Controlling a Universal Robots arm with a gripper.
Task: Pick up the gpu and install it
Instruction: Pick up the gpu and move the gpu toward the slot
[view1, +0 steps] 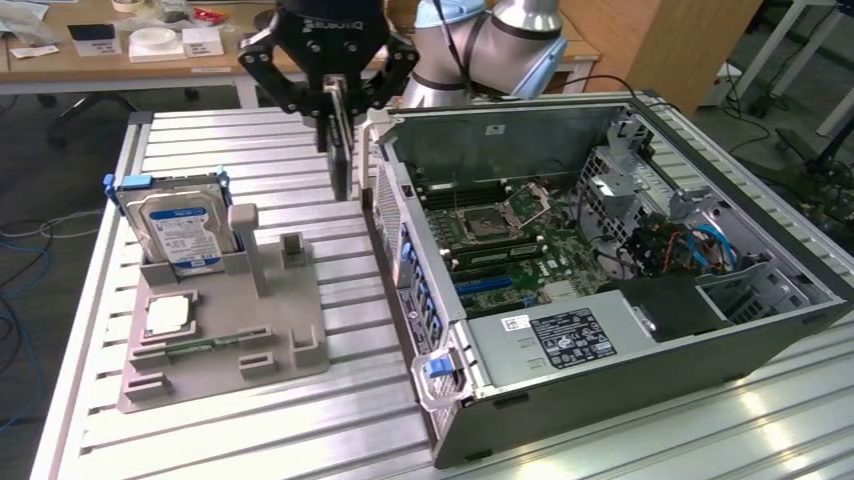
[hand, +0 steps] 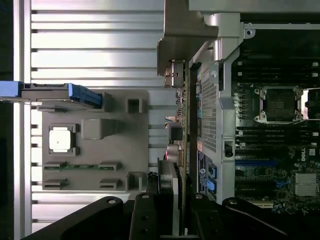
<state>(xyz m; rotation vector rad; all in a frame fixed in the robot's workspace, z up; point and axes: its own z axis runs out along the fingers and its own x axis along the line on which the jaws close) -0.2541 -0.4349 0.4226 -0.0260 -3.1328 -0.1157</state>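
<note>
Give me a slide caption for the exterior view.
Claw grips the gpu vertically over the table, close beside the open computer case; hard drive stands in the grey holder.

The table (view1: 360, 300) is ribbed, brushed silvery metal. Beside the computer case (view1: 641, 390), dark matt sheet metal, the holder (view1: 254, 330) is matt grey plastic. The gpu (view1: 342, 165) is dark matt board with a silvery metal end. The hand (view1: 340, 115) is black, slightly glossy.

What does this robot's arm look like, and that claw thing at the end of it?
The arm is made of smooth silvery-grey tubes with light blue caps at the joints. Its end effector is black, with a blocky body carrying white lettering and two jointed fingers.
</note>
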